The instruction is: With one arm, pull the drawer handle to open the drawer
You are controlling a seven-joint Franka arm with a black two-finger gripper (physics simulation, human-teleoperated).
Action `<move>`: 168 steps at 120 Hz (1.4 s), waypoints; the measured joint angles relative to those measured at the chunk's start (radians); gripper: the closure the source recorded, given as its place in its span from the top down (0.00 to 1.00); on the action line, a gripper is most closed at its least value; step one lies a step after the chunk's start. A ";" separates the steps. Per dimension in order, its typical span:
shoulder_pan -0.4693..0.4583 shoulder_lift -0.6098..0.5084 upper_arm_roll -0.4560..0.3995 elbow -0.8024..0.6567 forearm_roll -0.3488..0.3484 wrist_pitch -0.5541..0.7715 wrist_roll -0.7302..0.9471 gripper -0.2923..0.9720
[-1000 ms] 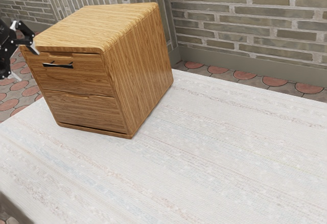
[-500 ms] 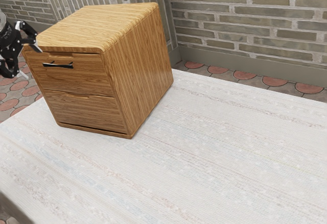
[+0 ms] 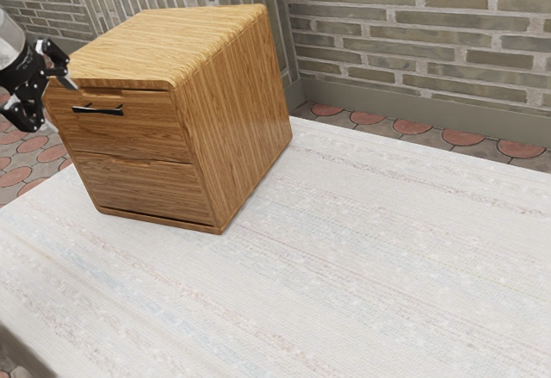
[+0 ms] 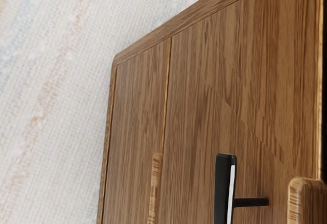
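A wooden two-drawer cabinet (image 3: 194, 94) stands at the back of the table toward the exterior view's left. Its top drawer (image 3: 129, 133) carries a thin black handle (image 3: 97, 110) and looks shut, flush with the front. My black gripper (image 3: 47, 94) hangs at the exterior view's left edge, just off the cabinet's front corner and a short way from the handle. Its fingers stand apart, open, with nothing between them. In the wrist view the handle (image 4: 225, 188) shows close ahead of my hand on the top drawer front (image 4: 230, 91), beside the lower drawer front (image 4: 135, 132).
The pale woven table top (image 3: 362, 257) stretches wide toward the exterior view's right and front. A brick wall (image 3: 430, 25) stands behind the table, with a red paved floor (image 3: 26, 150) below the gripper.
My gripper has moved toward the exterior view's right and a little up, closer to the cabinet's front corner. The drawer has not moved.
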 joint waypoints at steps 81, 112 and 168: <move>0.003 0.012 -0.015 -0.009 -0.005 0.009 -0.018 0.64; 0.004 0.035 -0.016 -0.007 -0.008 0.010 -0.021 0.62; 0.009 0.043 -0.027 -0.006 -0.019 0.011 -0.024 0.62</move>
